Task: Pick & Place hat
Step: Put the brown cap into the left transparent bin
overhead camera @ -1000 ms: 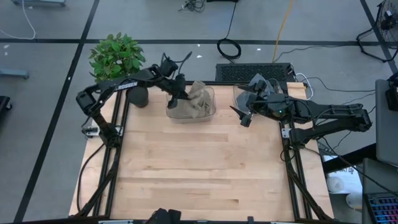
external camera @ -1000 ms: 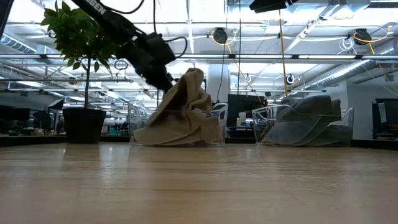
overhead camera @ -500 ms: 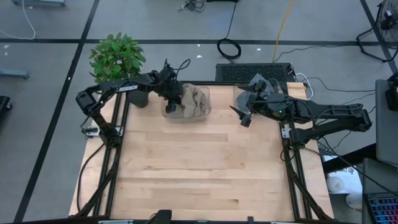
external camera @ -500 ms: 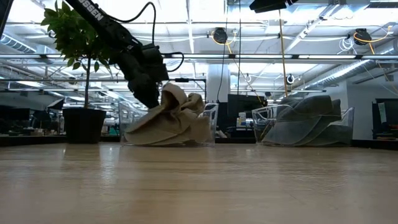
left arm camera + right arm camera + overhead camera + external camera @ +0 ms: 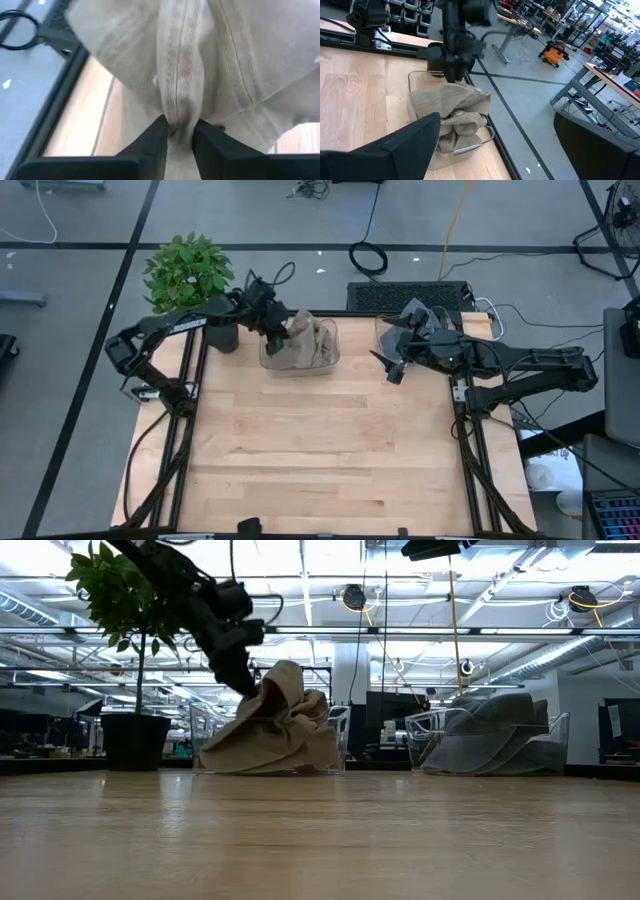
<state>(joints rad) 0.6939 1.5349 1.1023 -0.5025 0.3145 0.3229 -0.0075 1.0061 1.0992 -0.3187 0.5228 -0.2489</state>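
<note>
Grey floor (image 5: pixel 80 220) (black tape lines)

Robot arm gripping a crumpled beige hat over a clear bin on a wooden desk.

The left tool (image 5: pixel 454 75) comes down from above and pinches the top of the beige hat (image 5: pixel 451 117), which sits in a clear bin (image 5: pixel 470 145) at the desk (image 5: pixel 350 95) edge. A dark pot (image 5: pixel 434 57) stands just to the left of the bin.

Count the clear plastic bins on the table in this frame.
2. One bin sits at the far edge, left of centre, holding the tan hat pinched by the left claw. The other bin, holding grey fabric, sits at the far right, mostly under the right arm from above.
</note>
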